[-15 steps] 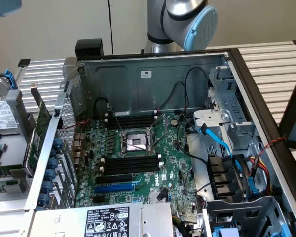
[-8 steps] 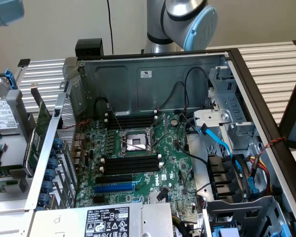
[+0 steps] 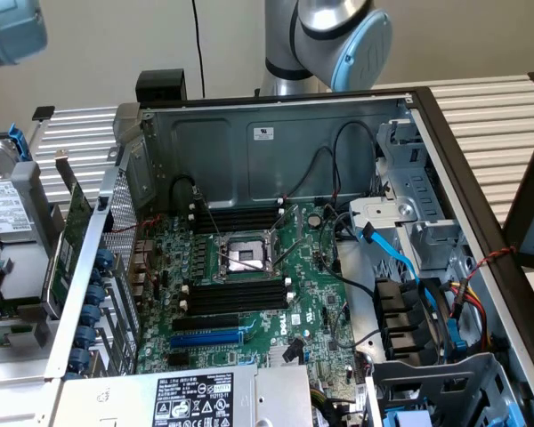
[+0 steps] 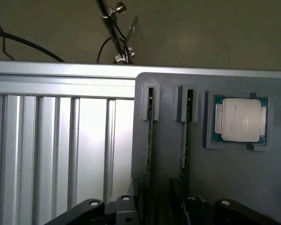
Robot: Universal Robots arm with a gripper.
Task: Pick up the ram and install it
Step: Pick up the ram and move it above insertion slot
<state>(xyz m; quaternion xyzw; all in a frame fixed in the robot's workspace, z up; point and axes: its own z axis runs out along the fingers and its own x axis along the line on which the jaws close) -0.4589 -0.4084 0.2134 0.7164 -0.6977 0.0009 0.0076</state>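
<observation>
In the wrist view, the black gripper [image 4: 157,213] hangs over a flat grey plastic holder tray [image 4: 234,178] that rests on the ribbed aluminium table [image 4: 51,150]. Only the gripper's black links show, so I cannot tell whether the jaws are spread or pressed together. Two long, thin ram sticks stand on edge in the tray, each running along its own narrow groove with a small grey end bracket. The first ram stick [image 4: 150,140] sits just beside the tray edge that borders the bare table. The second ram stick [image 4: 184,136] lies parallel to it, between the first one and a square silver-capped processor chip [image 4: 241,119] seated in its own pocket of the tray. The gripper is above the near ends of the two sticks (no contact with either can be made out). Beyond the tray, a thin metal stand [image 4: 117,33] with clips rises against a plain wall.

In the exterior view, the grey robot arm [image 3: 334,36] with pale blue joint caps stands behind an open grey metal computer case [image 3: 276,151]. Inside the case lies a green motherboard [image 3: 311,294] with a square metal processor socket [image 3: 243,258] at its middle. One bank of long black memory slots [image 3: 236,218] sits on the far side of the socket, and another bank of black slots [image 3: 231,296] sits on the near side. A light blue flat cable [image 3: 396,258] curls over the drive bay on the exterior view's right. A broad green expansion card [image 3: 71,240] leans outside the case on the exterior view's left.
</observation>
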